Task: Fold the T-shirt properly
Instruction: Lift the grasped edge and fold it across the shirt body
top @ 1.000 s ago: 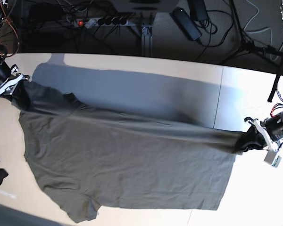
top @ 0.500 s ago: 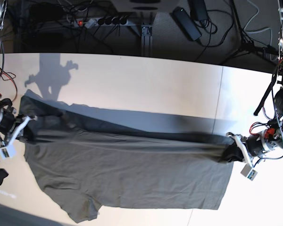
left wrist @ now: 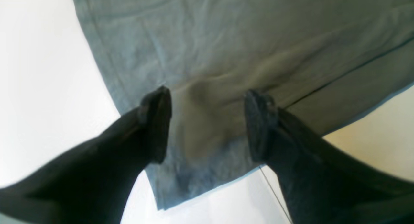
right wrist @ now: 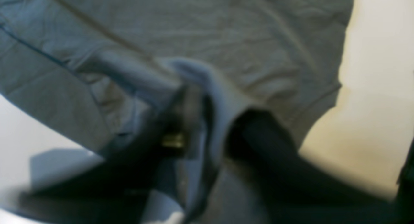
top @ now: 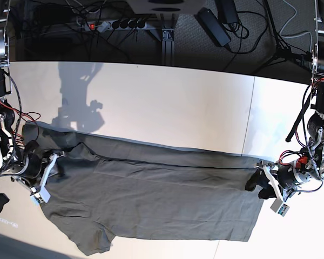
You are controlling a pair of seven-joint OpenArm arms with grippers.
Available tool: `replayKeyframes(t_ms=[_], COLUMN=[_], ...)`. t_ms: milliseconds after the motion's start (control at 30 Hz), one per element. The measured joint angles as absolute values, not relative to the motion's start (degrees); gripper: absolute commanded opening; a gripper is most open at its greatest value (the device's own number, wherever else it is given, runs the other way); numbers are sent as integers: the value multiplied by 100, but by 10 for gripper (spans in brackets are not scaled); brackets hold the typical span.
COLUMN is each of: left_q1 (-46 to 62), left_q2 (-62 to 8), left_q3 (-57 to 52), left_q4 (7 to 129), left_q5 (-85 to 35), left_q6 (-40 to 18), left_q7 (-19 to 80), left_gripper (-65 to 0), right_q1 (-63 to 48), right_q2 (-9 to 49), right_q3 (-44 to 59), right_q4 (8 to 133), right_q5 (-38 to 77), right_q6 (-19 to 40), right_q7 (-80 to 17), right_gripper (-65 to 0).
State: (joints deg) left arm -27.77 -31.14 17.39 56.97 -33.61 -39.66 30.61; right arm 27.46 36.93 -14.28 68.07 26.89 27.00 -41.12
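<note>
The T-shirt is lying folded lengthwise across the white counter, one edge doubled over along the middle. Left claw is sitting low at the hem end, jaws standing wide apart with only flat cloth between the fingers, gripping nothing. Right claw is down at the sleeve end; the view is blurring, cloth is bunching between its fingers, and I cannot tell whether it is gripping.

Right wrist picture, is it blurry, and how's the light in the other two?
Right wrist view: soft and smeared, T-shirt and right gripper indistinct. Left wrist view: sharper, table blown out white. Base view: bright table with hard arm shadows, dark floor behind.
</note>
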Motion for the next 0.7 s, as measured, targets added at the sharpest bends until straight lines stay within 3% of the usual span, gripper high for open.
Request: replayKeyframes(t_ms=[33,67,333,400,467,500,533,700], left_q1=[-2777,-2779,-2779,-2779,-2779,-2777,-2768,-2829], left_q2=[-3114,-3111,-3142,-3089,-2963,-2882,-2801,-2349], left_q3=[1723,1675,1044,1046,1048,1052,1055,1055], left_q4=[5697,5697,5697,5697,5697,5697,5684,4906], left_q5=[-3367,-3365,-3721,-3710,-3583,-3415,-3264,-2858], left_q6=[-3966,-3966,-3957,-3957,-3957,-3959,-3959,-3959], left_q7=[3059,3061,3085,3085,3076,3072,3061,2904], left_gripper=[-259,-259,-261,-326,-514,-610,-650,-650], right_q1=[2746,2746,2749,2749,2746,2742,2731,2720], right_q2=[3638,3599,3317,3197,3055,2985,2915,2716], right_q3=[-1428,-1426,-285,-145,-115,-113,-113,-108], right_q4=[6807,6810,7006,6938,6726,6598,6464,5588], right_q5=[2676,2655,2906,2910,2786,2657,2519,2169], right_q6=[2698,2696,2698,2696,2696,2696,2696,2685], right_q7=[-4108,-4101,-4097,-4091,-4062,-4049,-4014,-3706], right_gripper=[-213,-209,-220,-338,-581,-650,-650,-650])
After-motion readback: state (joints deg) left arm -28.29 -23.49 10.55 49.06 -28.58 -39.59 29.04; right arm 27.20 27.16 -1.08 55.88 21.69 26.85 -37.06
